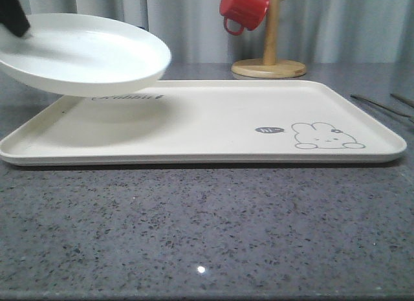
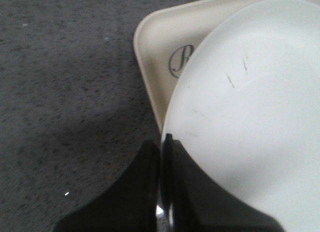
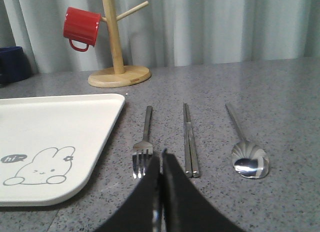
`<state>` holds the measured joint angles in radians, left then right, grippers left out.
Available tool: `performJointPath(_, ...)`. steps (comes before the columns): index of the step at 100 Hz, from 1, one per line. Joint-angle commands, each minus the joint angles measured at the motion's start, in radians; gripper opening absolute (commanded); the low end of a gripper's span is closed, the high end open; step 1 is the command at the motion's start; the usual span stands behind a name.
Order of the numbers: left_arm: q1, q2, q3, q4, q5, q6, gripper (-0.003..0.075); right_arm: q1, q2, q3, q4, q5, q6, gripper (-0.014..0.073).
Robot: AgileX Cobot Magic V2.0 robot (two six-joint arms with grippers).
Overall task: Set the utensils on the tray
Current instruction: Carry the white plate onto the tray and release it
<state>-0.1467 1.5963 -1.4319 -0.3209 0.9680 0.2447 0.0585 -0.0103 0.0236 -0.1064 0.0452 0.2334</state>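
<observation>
Midway, the left claw [image 2: 161, 192], clenched on the round white plate [image 1: 81, 52], hovered over the cream rectangular tray [image 1: 207, 129]; lowering seemed next, the right claw [image 3: 161, 192] clenched empty.

Grey speckled stone tabletop [image 1: 207, 230]; pale pleated curtain [image 3: 225, 27] behind.

- The front camera sits low, near the speckled grey stone bench [image 1: 207, 236], facing forward across the cream rectangular rabbit-print tray [image 1: 213, 129].
- The left wrist camera looks steeply down, close over that tray's [image 2: 150, 57] far-left corner.
- The right wrist camera faces forward, sharing the tray's [image 3: 60, 137] right end and the red mug [image 3: 81, 27].
</observation>
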Motion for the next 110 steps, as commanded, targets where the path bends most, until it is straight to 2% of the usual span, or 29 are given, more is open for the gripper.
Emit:
performJointPath(1,-0.036,0.010,-0.060,-0.044,-0.039,0.001,-0.0019,-0.007,-0.017,0.004,-0.013,-0.082,-0.006,-0.0069)
performJointPath(23,-0.063,0.114,-0.125,-0.100,-0.014,0.001,-0.0019,-0.007,-0.017,0.004,-0.013,-0.082,-0.006,-0.0069)
performJointPath(70,-0.063,0.202,-0.131,-0.109,0.010,0.003,-0.0010,-0.007,-0.017,0.004,-0.013,-0.082,-0.006,-0.0069)
performJointPath(78,-0.063,0.204,-0.131,-0.109,0.010,0.003,0.0044,-0.007,-0.017,0.004,-0.013,-0.082,-0.006,-0.0069)
performJointPath(97,-0.063,0.204,-0.131,-0.109,0.008,0.003,0.0274,-0.007,-0.017,0.004,-0.013,-0.082,-0.006,-0.0069)
performJointPath(110,-0.063,0.197,-0.133,-0.109,-0.011,0.003,0.0325,-0.007,-0.017,0.004,-0.013,-0.082,-0.006,-0.0069)
